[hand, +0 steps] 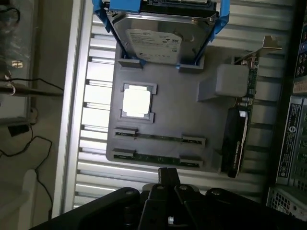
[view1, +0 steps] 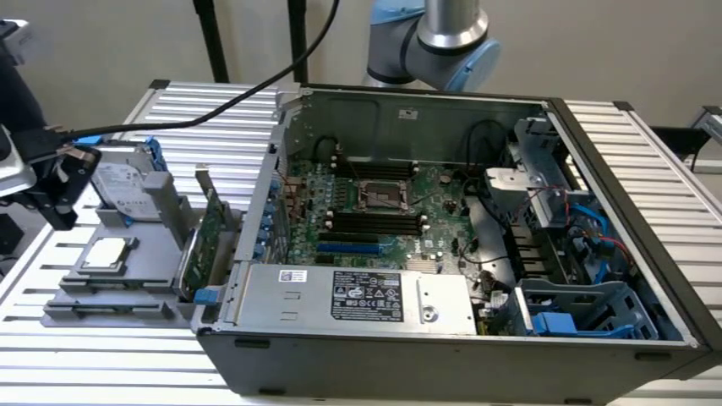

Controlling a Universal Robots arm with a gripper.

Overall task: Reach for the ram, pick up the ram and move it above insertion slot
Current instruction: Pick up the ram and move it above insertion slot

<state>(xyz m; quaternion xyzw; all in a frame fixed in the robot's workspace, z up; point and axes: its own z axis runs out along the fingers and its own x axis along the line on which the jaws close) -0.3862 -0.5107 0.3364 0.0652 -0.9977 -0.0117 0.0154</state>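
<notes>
With fingers pressed together on nothing, my gripper [hand: 169, 173] hovers by the grey tray [hand: 184, 115] left of the computer case [view1: 451, 359] in the exterior view, near the ram [hand: 156, 157] standing edge-up in its holder, which looks light, stiff and fragile, best pinched mid-length across its thin faces.

The ram [hand: 153, 156], two sticks standing edge-up along one edge of the tray [hand: 182, 115], has open room above it; the CPU [hand: 136, 101] nearer the middle sits low. The card [hand: 237, 143] stands upright along the tray's edge nearest the case [view1: 451, 355], walling that side, with a gray block [hand: 230, 79] just beside it. The drive [hand: 163, 40] rises tall at the edge opposite the ram. The table [hand: 96, 158] past the tray's outer edge is open.
</notes>
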